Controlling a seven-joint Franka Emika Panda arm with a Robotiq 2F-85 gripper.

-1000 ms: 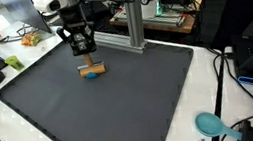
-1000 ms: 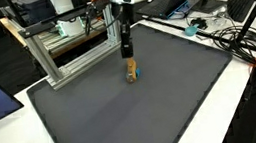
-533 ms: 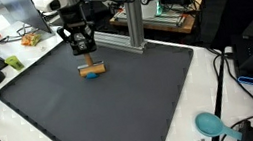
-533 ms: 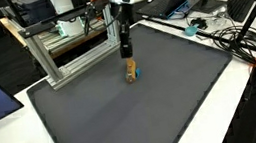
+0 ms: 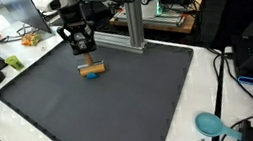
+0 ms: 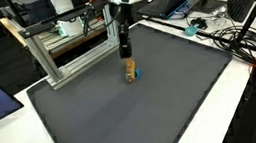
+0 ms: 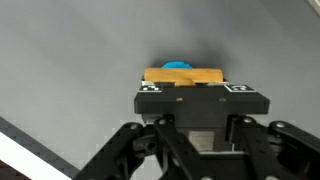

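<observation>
While the object (image 5: 92, 71) lies on the dark mat (image 5: 123, 116), the gripper (image 5: 88, 56) stands straight above it with its jaws drawn narrow, pinching the object's upper part. In the wrist view the object (image 7: 183, 76) is a pale wooden piece lying crosswise just beyond the fingertips, with a blue cap (image 7: 178, 65) peeping out behind it. The gripper (image 7: 195, 92) fills the lower half of that view. Its dark linkage spreads to both sides.

In an exterior view the object (image 6: 130, 73) sits in the far half of the mat (image 6: 145, 120), and the blue cap (image 6: 137, 75) shows at its lower edge. The gripper (image 6: 126, 57) comes down on it from above.

Just behind the object stands a frame (image 5: 132, 24) of aluminium bars, set along the mat's far edge; in an exterior view the frame (image 6: 65, 55) runs off beside the arm. Well apart from the object, a teal spoon (image 5: 211, 123) lies on the white table (image 5: 182, 138) off the mat's near corner. Cables (image 6: 229, 37) trail over the table past the mat's edge.
</observation>
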